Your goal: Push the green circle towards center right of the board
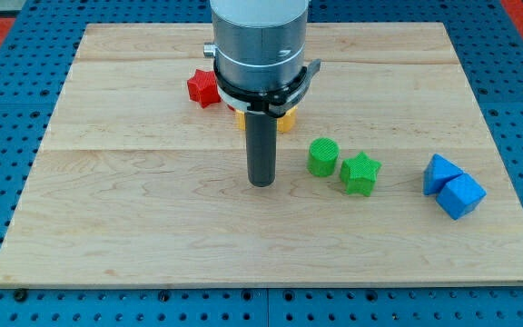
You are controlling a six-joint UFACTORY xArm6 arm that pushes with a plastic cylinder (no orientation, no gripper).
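A pale wooden board [152,218] lies on a blue pegboard bench [7,91], where my tip [261,184] stands near the middle, just to the view's left of the green circle [323,157], apart from it. A green star [360,173] stands just to the circle's right; blue blocks [452,187] sit farther right, a red star [203,88] and a partly hidden yellow block [285,121] behind the rod, which carries no jaws

Yellow block [284,121] mostly hidden behind arm [260,45]
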